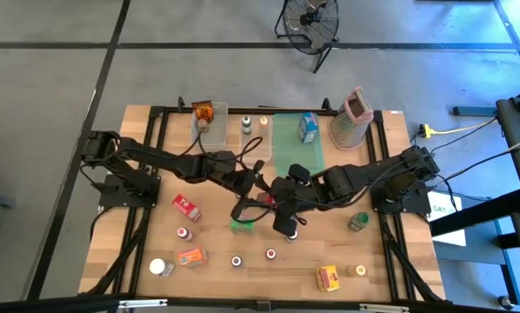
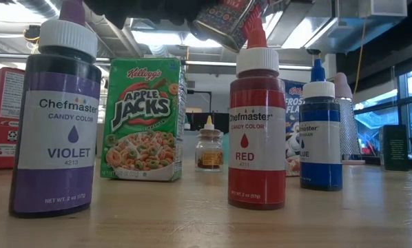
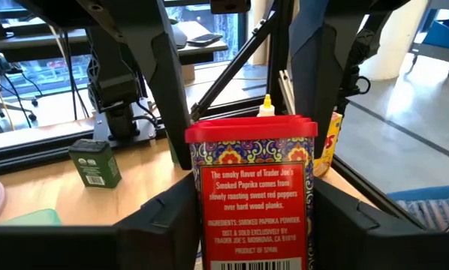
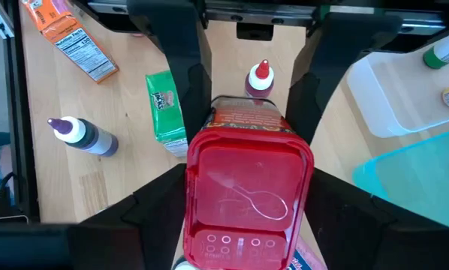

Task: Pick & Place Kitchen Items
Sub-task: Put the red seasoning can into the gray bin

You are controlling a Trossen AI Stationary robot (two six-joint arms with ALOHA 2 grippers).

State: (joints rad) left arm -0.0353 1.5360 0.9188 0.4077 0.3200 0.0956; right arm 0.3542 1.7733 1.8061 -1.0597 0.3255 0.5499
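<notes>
Paprika tin (image 4: 247, 187) mid-handover, held up just behind Apple Jacks box (image 1: 242, 223).
R gripper (image 4: 247, 161) clamps tin; L gripper (image 3: 253, 217) narrowing on it. L should seat firm before R lets go.

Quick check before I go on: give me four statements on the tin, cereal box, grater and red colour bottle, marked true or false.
1. The right gripper has its jaws on the red-lidded paprika tin. True.
2. The Apple Jacks box lies flat. False: it stands upright.
3. The grater lies in the green tray. False: it stands beside the tray.
4. The red food colour bottle stands upright. True.
</notes>
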